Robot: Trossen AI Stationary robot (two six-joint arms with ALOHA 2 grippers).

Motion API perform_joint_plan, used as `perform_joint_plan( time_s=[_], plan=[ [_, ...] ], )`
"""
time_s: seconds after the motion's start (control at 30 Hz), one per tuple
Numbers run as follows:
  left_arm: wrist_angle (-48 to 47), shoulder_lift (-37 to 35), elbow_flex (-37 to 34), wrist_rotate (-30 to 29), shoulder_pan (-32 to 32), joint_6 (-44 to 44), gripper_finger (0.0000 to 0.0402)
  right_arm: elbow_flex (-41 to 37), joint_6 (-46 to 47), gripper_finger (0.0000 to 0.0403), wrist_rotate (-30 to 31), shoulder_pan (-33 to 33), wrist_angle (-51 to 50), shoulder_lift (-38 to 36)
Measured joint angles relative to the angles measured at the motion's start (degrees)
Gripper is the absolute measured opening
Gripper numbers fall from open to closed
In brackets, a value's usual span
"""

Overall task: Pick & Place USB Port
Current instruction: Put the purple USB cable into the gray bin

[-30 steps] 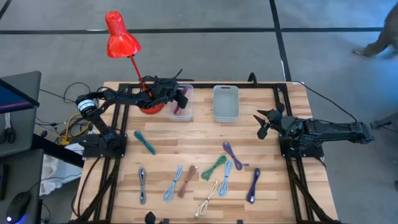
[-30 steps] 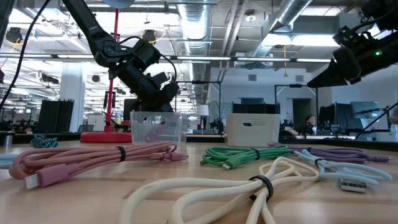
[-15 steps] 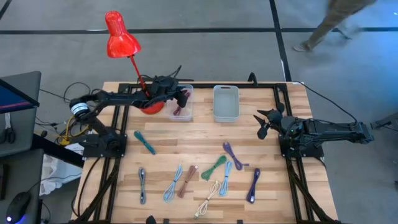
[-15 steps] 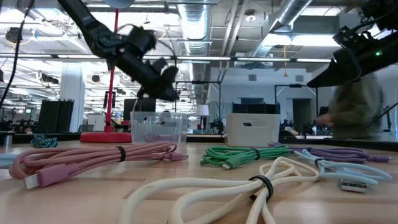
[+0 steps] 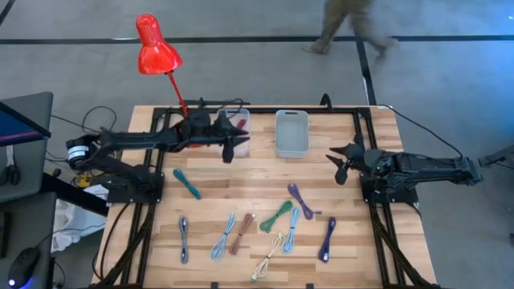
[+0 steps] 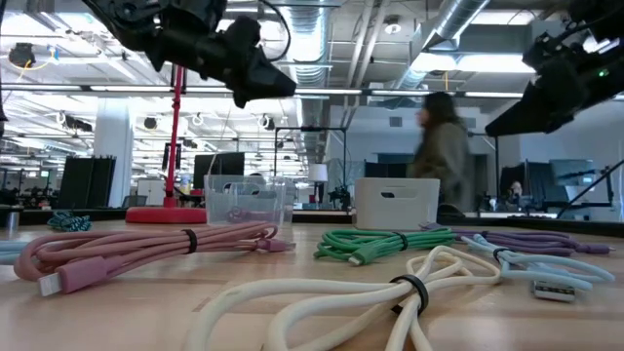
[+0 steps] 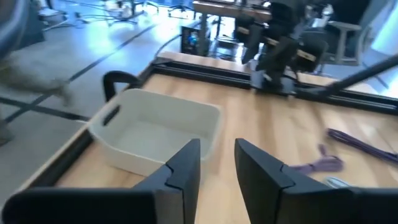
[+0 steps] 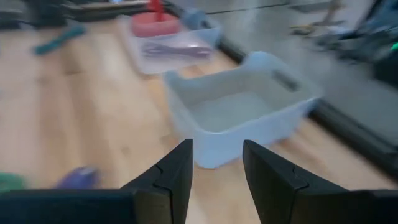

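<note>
Several coiled USB cables lie on the near half of the table: teal (image 5: 186, 183), purple (image 5: 299, 199), green (image 5: 277, 215), cream (image 5: 271, 255) and others. A pinkish cable (image 8: 177, 51) lies inside the clear bin (image 5: 241, 128). The white bin (image 5: 291, 133) stands beside it, with nothing showing inside. My left gripper (image 5: 231, 152) hovers open just on the near side of the clear bin, high above the table (image 6: 278, 90), its fingers (image 7: 186, 162) holding nothing. My right gripper (image 5: 334, 164) waits open to the right of the white bin, also holding nothing.
A red desk lamp (image 5: 152, 44) stands with its base (image 5: 193, 138) at the far left, next to the clear bin. Bare wood lies between the bins and the cables. A person (image 6: 444, 156) walks through the room behind the table.
My left gripper has risen from over the clear bin and swung toward the table's near edge, its arm stretching out more level. The cable stays in the clear bin. A person has walked across the room behind the table.
</note>
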Motion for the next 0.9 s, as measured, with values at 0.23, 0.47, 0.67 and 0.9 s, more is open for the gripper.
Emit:
perform_joint_plan(
  time_s=[0.23, 0.47, 0.67, 0.9],
  plan=[
    [0.0, 0.0, -0.8, -0.1, -6.2, -0.2, 0.0108, 1.1, 3.8, 0.0135, -6.7, 2.4, 0.6, 0.0],
    [-0.2, -0.4, -0.8, -0.1, -13.5, 1.7, 0.0106, 2.0, 4.9, 0.0134, -7.6, 5.6, 0.6, 0.1],
    [-9.3, -6.5, -0.8, -1.4, -16.5, 5.3, 0.0088, 2.1, 5.0, 0.0133, -7.6, 7.5, 1.1, 0.1],
    [-15.0, -15.5, -6.8, -3.1, -16.2, 2.0, 0.0070, 2.1, 4.6, 0.0133, -6.3, 8.1, 1.8, 0.1]
  ],
)
